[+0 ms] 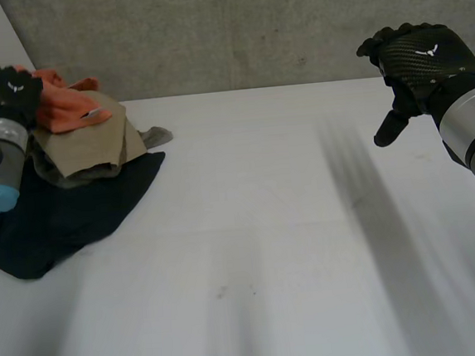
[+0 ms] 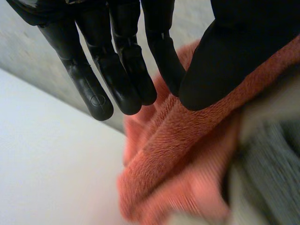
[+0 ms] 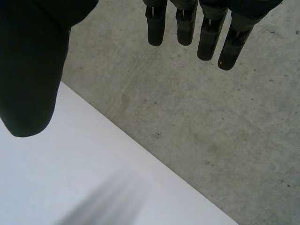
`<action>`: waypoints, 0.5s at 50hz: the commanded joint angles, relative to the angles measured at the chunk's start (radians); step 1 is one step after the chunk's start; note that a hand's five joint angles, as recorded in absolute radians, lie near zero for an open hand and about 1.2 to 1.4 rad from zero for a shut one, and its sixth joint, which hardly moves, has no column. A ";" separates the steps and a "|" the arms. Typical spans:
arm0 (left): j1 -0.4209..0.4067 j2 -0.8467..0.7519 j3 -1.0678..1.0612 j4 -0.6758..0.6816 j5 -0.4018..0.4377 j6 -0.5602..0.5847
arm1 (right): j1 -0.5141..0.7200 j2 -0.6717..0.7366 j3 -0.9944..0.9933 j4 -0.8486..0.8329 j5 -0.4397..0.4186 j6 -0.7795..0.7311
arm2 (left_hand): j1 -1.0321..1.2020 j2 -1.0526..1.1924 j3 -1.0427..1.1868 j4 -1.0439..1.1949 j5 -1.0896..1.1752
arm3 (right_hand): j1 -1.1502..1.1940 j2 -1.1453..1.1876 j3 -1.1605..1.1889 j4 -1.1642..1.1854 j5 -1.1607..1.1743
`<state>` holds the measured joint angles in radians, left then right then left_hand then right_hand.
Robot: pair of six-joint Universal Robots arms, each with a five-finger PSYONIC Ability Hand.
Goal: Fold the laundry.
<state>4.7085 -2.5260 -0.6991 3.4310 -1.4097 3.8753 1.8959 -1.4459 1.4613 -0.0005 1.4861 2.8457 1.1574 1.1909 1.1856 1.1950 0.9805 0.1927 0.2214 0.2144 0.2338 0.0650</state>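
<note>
Background: grey concrete wall (image 1: 249, 27) behind a white table (image 1: 269, 250).

Head view, laundry: the laundry pile (image 1: 78, 167) sits at the table's far left corner. An orange towel (image 1: 69, 105) lies on top towards the wall, a tan cloth (image 1: 85, 145) under it, a grey cloth (image 1: 155, 137) peeks out beside that, and a dark cloth (image 1: 66, 218) is spread lowest, reaching towards the near edge.

Head view, hands: the left hand (image 1: 9, 88) hangs over the orange towel at the pile's far side. The right hand (image 1: 422, 58) is raised near the far right corner, well apart from the pile.

Left wrist view, fingers: the left hand is nearly closed, its index fingertip meeting the thumb. The orange towel (image 2: 178, 154) lies just beyond the fingertips and under the thumb; whether the thumb touches it cannot be told.

Left wrist view, towel: a raised fold runs from beside the thumb out towards the bare table, with the grey cloth (image 2: 272, 173) on its other side.

Right wrist view, fingers: the right hand's fingers (image 3: 206, 33) and thumb are straight and spread, with nothing between them, over the table's far edge and the wall.

Key relation (judgement): the left hand is much the nearer, and the first grasp on the towel is its own. The right hand would have to cross the table.
</note>
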 commanded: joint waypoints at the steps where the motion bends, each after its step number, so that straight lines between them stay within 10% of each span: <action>1: -0.097 0.180 -0.157 0.171 -0.018 -0.007 | 0.000 0.002 0.002 0.000 0.000 -0.011 | 0.239 0.205 0.211 0.201 0.241 | -0.018 -0.047 -0.040 -0.059 -0.065; 11: -0.255 0.357 -0.324 0.191 -0.018 -0.103 | -0.005 -0.002 0.001 0.000 -0.001 -0.012 | 0.239 0.205 0.211 0.201 0.241 | -0.018 -0.047 -0.040 -0.059 -0.065; 23: -0.541 0.516 -0.560 0.119 0.014 -0.580 | -0.015 -0.024 -0.009 0.002 -0.006 -0.011 | 0.239 0.205 0.211 0.201 0.241 | -0.018 -0.047 -0.040 -0.059 -0.065; 25: -0.551 0.507 -0.571 0.125 0.006 -0.559 | -0.015 -0.025 -0.009 0.004 -0.007 -0.011 | -0.321 -0.355 -0.350 -0.359 -0.319 | -0.018 -0.047 -0.040 -0.059 -0.065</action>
<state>4.2186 -2.0267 -1.2128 3.5535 -1.4059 3.3869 1.8814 -1.4639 1.4533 0.0011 1.4830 2.8342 1.1574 1.1956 1.1916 1.1994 0.9805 0.1927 0.2214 0.2144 0.2338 0.0650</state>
